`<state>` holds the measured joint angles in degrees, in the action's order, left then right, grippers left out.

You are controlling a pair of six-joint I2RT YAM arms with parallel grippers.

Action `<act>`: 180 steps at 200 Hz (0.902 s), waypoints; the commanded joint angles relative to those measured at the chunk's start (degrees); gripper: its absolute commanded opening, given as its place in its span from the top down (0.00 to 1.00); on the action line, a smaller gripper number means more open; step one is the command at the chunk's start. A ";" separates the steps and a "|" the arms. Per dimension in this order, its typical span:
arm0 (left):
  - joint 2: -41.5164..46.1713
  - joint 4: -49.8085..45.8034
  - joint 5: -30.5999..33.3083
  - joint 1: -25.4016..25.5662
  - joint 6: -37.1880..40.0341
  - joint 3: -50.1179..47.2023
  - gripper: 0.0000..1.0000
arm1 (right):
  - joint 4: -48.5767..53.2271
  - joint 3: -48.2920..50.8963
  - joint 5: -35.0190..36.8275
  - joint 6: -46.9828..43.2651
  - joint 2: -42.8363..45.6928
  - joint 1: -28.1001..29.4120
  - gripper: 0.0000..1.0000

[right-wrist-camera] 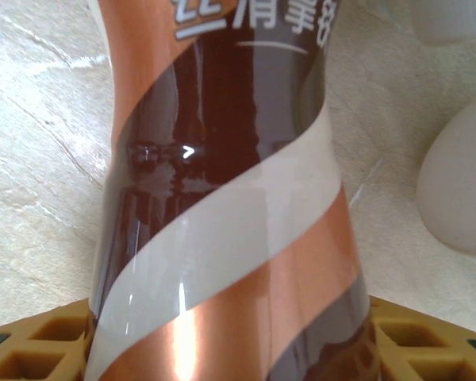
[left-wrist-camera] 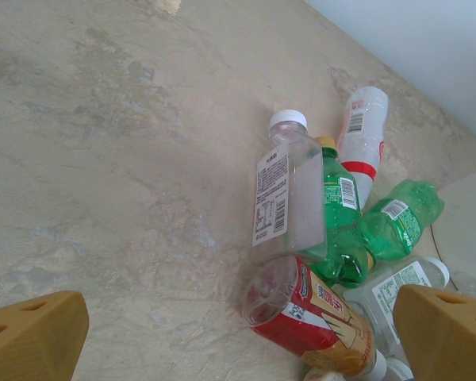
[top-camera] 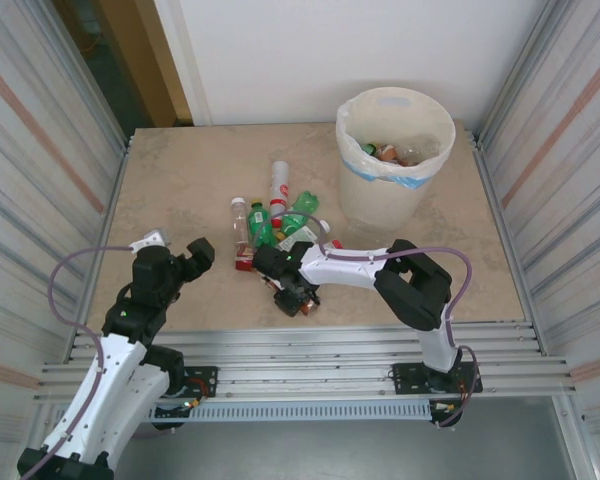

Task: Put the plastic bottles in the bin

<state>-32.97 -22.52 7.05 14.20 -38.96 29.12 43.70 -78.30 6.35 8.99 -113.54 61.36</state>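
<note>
Right pincer (top-camera: 292,293) straddles the brown bottle (right-wrist-camera: 222,175), partly open; firm contact I cannot tell. Squeeze squarely at its waist, lift clear, then carry toward the bin (top-camera: 385,195).

Plastic bottles (top-camera: 275,225) piled mid-bench (top-camera: 180,180). Bin (top-camera: 380,200) behind-right of them, more bottles (top-camera: 385,152) inside. Left tool (top-camera: 177,245) left of the pile.

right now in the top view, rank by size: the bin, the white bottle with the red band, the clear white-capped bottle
1. bin, by far the largest
2-3. white bottle with the red band and clear white-capped bottle look alike, so unranked
</note>
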 commanded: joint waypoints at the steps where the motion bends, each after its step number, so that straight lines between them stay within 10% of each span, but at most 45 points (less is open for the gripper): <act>1: 0.28 -0.97 0.55 -0.57 0.94 1.54 0.01 | 2.13 -1.43 0.49 -1.02 -1.62 -0.21 0.52; 180: 0.17 2.79 -4.84 -0.57 4.24 1.22 0.01 | 12.12 -13.16 8.68 3.83 24.52 -3.82 0.78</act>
<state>-32.21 -22.39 6.26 14.20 -36.58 29.15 53.67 -87.61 12.80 10.50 -93.69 60.20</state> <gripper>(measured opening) 0.987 0.555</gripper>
